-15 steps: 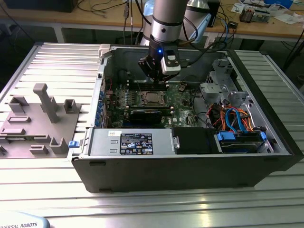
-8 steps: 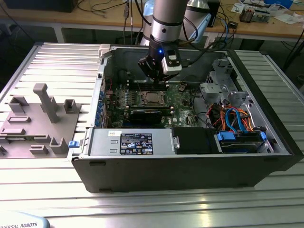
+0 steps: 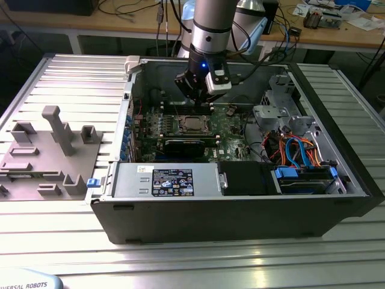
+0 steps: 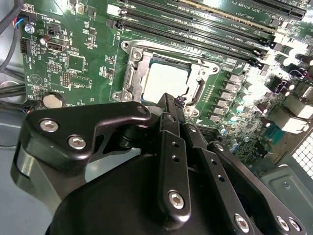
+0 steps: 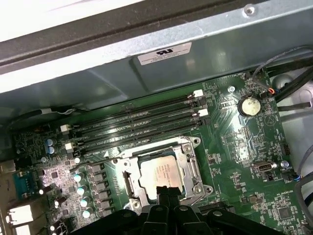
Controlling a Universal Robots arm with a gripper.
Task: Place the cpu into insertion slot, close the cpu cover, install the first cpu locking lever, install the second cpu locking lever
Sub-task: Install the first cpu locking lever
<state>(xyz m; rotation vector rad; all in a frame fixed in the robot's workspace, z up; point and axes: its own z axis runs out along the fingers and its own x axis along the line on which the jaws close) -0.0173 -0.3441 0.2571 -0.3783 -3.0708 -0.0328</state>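
The cpu (image 5: pixel 160 174) shows its silvery top inside the insertion slot (image 4: pixel 146 100) on the green board. It also appears in the exterior view as the cpu (image 3: pixel 193 124) and in the second wrist view as the cpu (image 4: pixel 164 81). The grey cpu cover (image 5: pixel 191 157) lies flat around the chip, its frame (image 4: pixel 133 68) framing the cut-out. At least one thin wire lever stands raised, sticking out from the frame's side. My gripper (image 3: pixel 196 102) hangs just above the socket's edge, shut with nothing held. Its black fingertips (image 4: pixel 168 105) hide the chip's near edge in both wrist views, where the gripper (image 5: pixel 167 191) overlaps the socket.
Long black memory slots (image 5: pixel 142 125) run beside the socket. A black graphics card (image 3: pixel 183 146), the power supply (image 3: pixel 171 180), a drive cage with cables (image 3: pixel 298 150) and the case walls (image 3: pixel 129 102) surround the board. A grey fixture plate (image 3: pixel 45 150) lies outside, at the exterior view's left.
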